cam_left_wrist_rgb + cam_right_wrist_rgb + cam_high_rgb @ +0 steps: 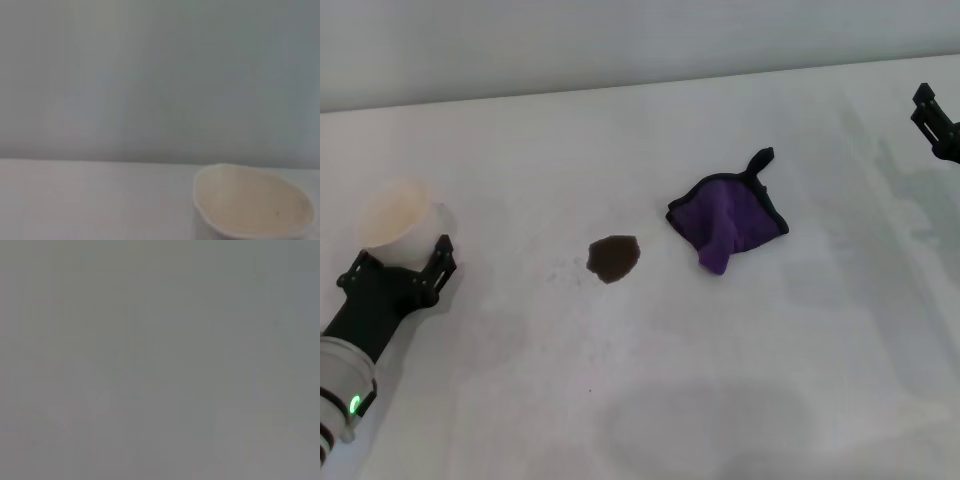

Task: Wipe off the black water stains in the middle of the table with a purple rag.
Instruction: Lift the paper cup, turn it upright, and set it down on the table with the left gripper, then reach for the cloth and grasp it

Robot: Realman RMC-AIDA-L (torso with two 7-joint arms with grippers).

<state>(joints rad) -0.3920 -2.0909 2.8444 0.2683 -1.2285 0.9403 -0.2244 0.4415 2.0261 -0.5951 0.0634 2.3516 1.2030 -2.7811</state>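
Observation:
The black water stain (613,258) is a small dark brown blotch on the white table (740,380), near the middle. The purple rag (725,220) lies crumpled just right of it, a short gap between them, its black loop pointing to the far side. My left gripper (400,260) rests at the table's left, open, its fingers spread on either side of a white cup. My right gripper (933,120) shows only partly at the far right edge, well away from the rag. The right wrist view shows nothing recognisable.
A white cup (398,214) stands at the far left, between my left gripper's fingertips; it also shows in the left wrist view (252,202). A few tiny dark specks (560,268) lie left of the stain.

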